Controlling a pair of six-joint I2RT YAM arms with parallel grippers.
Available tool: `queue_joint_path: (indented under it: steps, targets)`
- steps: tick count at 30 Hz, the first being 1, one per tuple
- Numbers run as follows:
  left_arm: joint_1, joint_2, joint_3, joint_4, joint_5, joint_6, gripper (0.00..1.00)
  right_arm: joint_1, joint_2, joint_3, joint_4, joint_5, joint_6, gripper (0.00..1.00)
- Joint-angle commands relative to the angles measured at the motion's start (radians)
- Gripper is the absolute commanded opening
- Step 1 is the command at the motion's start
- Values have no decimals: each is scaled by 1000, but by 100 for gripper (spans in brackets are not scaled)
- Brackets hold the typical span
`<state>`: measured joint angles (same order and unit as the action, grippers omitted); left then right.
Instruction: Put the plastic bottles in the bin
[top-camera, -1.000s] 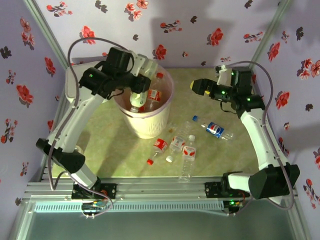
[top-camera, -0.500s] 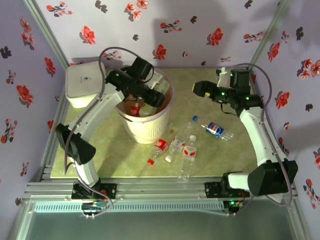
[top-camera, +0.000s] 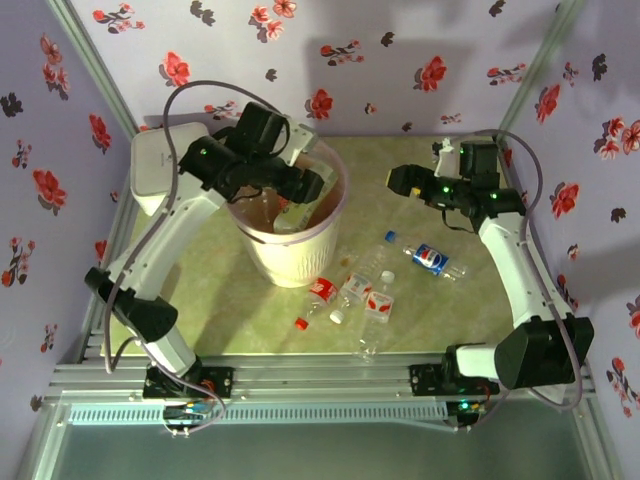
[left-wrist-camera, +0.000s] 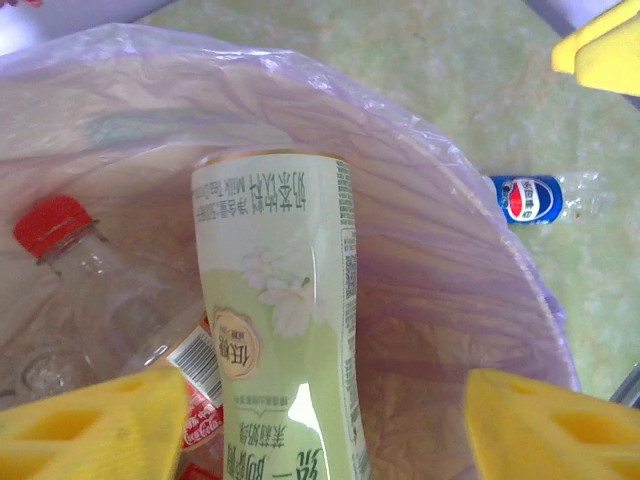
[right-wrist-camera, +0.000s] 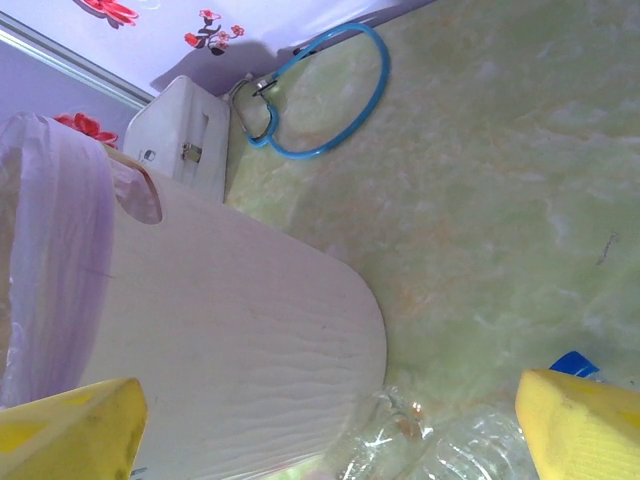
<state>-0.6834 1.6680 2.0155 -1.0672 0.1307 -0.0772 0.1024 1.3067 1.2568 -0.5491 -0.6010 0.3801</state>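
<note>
Plastic bottles (top-camera: 352, 290) are split between two places. At least three are seen already inside the bin (top-camera: 285, 255), left of centre in the overhead view. About four lie on the green table (top-camera: 220, 290): three crushed ones clustered just below and right of the bin's base, and a blue-labelled Pepsi bottle (top-camera: 430, 258) further right.

The left gripper (left-wrist-camera: 325, 410) is held over the bin's mouth, its yellow fingers (left-wrist-camera: 90, 420) spread wide with nothing clamped. A green-labelled bottle (left-wrist-camera: 275, 320) stands directly below, between the fingers, leaning on the pink liner bag (left-wrist-camera: 440, 300) beside a red-capped bottle (left-wrist-camera: 60, 240).

The right gripper (top-camera: 395, 178) is also spread wide and empty, hanging above the table at centre right, well apart from the loose bottles.

Trouble is judged likeliest from the liner, which could be snagged as the left arm is lifted, and from the tall bottle, off which later drops could bounce out.
</note>
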Motion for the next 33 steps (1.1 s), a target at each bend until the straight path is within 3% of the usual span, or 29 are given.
queue_joint_path:
  steps: [1,4,9,19,26,33]
  targets:
    - [-14,1,-82,33,-32,-19,60,-6,5,-11,0,9,-14,95]
    - [-31,-2,-170,81,-45,-51,46,-6,5,-13,-3,11,-15,95]
    - [-45,-13,-316,171,-82,-109,31,-7,10,-20,5,9,-3,95]
    - [-44,1,-493,281,-201,-190,21,-6,9,-34,5,15,4,95]
    - [-4,-7,-551,394,-219,-240,17,-6,3,-34,-27,54,-4,95]
    - [44,13,-558,448,-305,-262,17,-8,-5,-8,-170,209,-30,96]
